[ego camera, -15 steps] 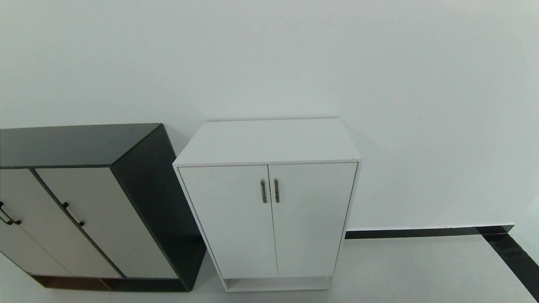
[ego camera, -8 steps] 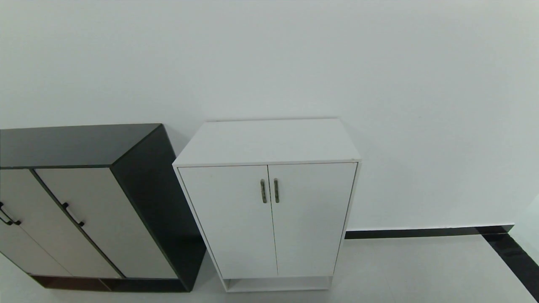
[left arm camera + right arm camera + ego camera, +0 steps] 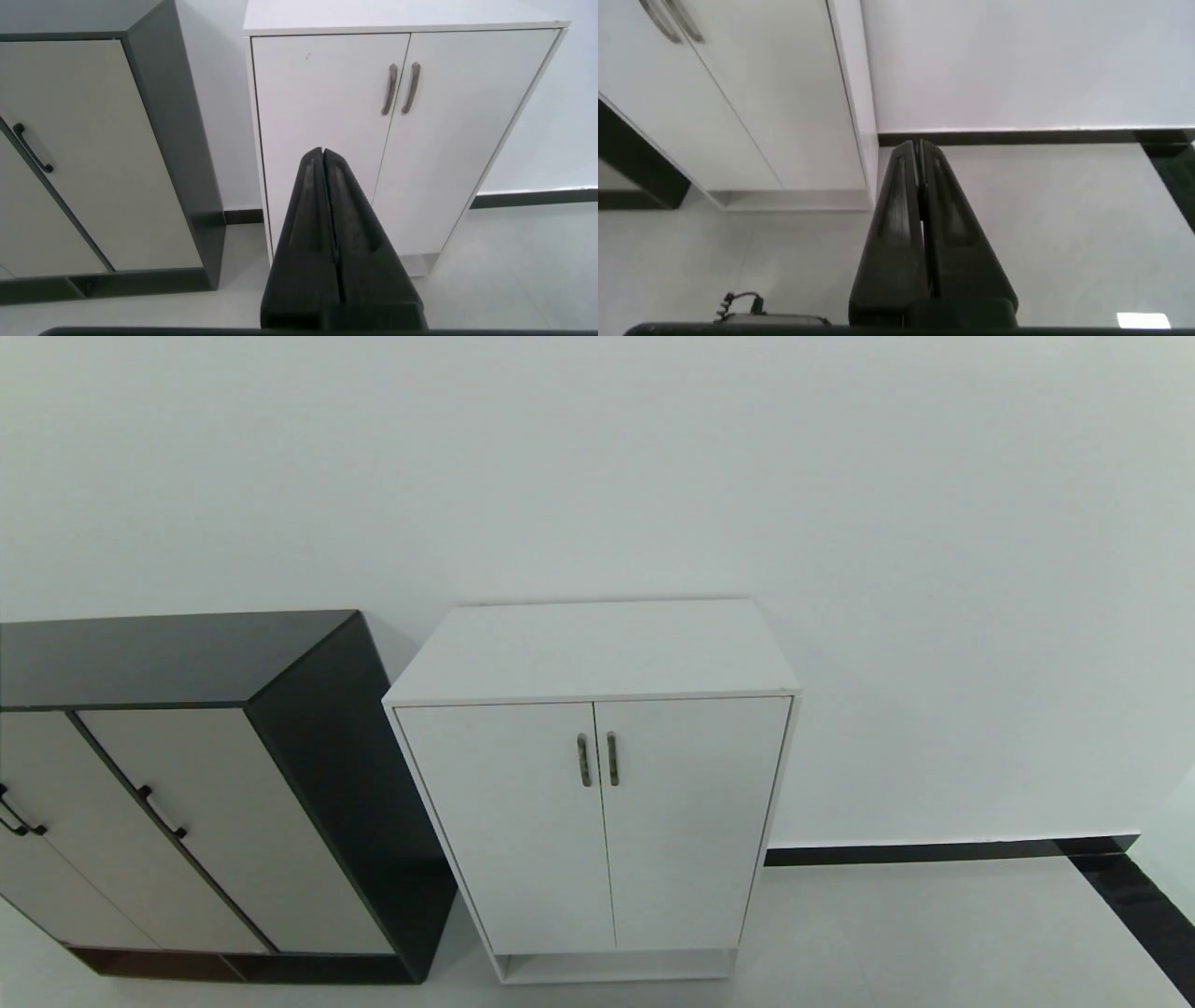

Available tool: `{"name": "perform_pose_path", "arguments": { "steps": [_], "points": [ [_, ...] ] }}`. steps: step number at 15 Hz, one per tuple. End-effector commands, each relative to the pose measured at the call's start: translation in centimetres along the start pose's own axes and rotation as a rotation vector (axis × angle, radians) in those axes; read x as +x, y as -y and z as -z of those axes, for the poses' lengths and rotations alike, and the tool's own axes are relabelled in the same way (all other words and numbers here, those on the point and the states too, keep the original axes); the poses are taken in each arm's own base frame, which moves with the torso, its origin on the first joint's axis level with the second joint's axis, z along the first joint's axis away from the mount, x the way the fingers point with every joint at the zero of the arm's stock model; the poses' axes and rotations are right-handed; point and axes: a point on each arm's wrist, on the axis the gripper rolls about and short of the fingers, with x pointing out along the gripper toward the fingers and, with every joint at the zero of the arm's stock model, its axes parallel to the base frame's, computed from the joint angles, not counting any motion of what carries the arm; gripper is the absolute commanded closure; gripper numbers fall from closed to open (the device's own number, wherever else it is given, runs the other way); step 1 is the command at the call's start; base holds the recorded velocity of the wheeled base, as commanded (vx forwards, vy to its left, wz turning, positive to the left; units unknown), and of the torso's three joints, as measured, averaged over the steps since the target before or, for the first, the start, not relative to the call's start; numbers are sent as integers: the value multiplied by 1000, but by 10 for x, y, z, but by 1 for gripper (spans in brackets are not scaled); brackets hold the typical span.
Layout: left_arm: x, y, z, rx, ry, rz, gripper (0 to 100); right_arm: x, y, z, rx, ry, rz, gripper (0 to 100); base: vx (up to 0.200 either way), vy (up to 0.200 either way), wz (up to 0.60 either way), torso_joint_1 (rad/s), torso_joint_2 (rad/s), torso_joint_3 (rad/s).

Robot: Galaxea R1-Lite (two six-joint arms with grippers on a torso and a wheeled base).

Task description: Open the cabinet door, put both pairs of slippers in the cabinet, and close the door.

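Note:
A white two-door cabinet (image 3: 597, 821) stands against the wall with both doors closed; its two grey handles (image 3: 597, 759) sit side by side at the middle seam. The same cabinet (image 3: 402, 121) fills the background of the left wrist view, where my left gripper (image 3: 323, 155) is shut with nothing in it, held some way in front of the left door. My right gripper (image 3: 920, 147) is shut and holds nothing, hanging above the floor off the cabinet's right lower corner (image 3: 850, 177).
A black cabinet with beige doors (image 3: 187, 784) stands close to the left of the white one. A black skirting strip (image 3: 943, 850) runs along the wall's foot to the right. Open grey floor (image 3: 934, 933) lies right of the white cabinet.

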Motion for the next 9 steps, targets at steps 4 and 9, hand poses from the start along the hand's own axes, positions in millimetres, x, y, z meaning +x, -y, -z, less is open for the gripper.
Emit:
{"name": "perform_pose_path", "arguments": {
  "steps": [4, 9],
  "points": [
    [0, 0, 0, 0, 0, 0, 100, -6, 0, 2, 3, 85, 15, 100, 0, 0, 0, 0, 0, 0],
    [0, 0, 0, 0, 0, -1, 100, -13, 0, 5, 2, 184, 15, 100, 0, 0, 0, 0, 0, 0]
  ]
}}
